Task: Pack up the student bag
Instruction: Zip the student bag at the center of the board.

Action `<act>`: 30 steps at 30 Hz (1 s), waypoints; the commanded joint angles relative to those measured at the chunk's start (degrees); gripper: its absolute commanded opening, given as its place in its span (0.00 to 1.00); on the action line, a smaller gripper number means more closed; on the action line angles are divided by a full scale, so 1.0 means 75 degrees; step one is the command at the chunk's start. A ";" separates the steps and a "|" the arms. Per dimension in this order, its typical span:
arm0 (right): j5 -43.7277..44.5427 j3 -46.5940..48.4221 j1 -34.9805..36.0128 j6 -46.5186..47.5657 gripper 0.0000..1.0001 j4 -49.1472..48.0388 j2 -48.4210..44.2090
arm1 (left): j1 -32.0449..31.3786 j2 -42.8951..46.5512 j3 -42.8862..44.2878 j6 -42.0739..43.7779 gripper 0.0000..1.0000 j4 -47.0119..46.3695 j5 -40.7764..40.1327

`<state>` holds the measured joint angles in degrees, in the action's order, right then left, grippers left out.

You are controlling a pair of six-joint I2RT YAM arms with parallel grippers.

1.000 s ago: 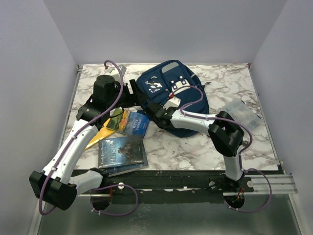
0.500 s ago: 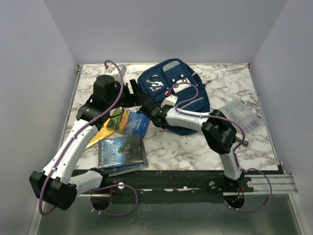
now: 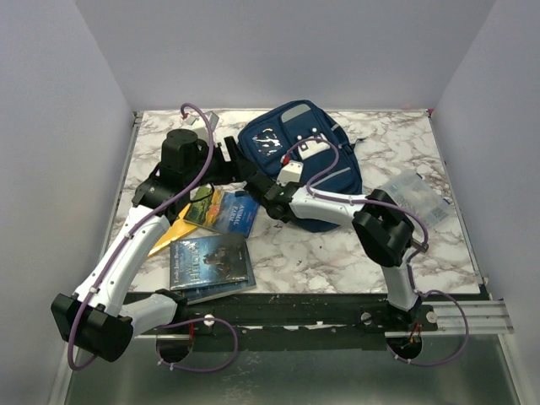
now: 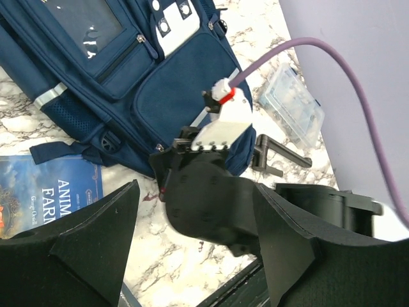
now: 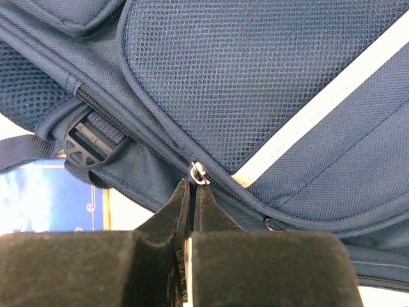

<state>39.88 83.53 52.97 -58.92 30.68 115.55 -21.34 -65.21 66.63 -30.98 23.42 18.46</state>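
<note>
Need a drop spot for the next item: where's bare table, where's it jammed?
Free: table front between the books and right arm's base; far-right corner between backpack and clear case. Crowded: backpack's left edge, with left gripper, right gripper, books.

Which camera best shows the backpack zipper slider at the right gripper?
The right wrist view: the zipper slider is sharp and central, just above the shut right gripper. The top external view has it too small to find on the backpack; in the left wrist view it shows only small, at the right gripper's fingertips.
</note>
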 commanded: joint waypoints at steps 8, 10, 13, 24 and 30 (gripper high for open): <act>-0.2684 -0.1576 -0.0334 0.1659 0.01 -0.1936 -0.1616 | 0.0714 -0.2729 -0.0100 -0.1581 0.71 -0.1147 0.2938; -0.3040 -0.1737 -0.0464 0.1666 0.01 -0.2070 -0.1736 | 0.0713 -0.3338 -0.0072 -0.2044 0.70 -0.1250 0.3065; -0.3171 -0.1851 -0.0578 0.1701 0.01 -0.2011 -0.1934 | 0.0545 -0.3997 0.0001 -0.2460 0.70 -0.1374 0.3194; -0.3901 -0.1461 -0.0746 0.2318 0.01 -0.0508 -0.1994 | 0.0002 -0.5759 0.0906 -0.3467 0.62 -0.1058 0.1976; -0.3933 -0.1539 -0.0758 0.2611 0.01 -0.0425 -0.2089 | -0.0248 -0.6285 0.1355 -0.3477 0.63 -0.1076 0.2045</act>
<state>12.80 71.09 47.07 -41.82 23.94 102.41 -21.71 -110.61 74.37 -55.77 15.55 35.46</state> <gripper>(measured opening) 0.012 0.632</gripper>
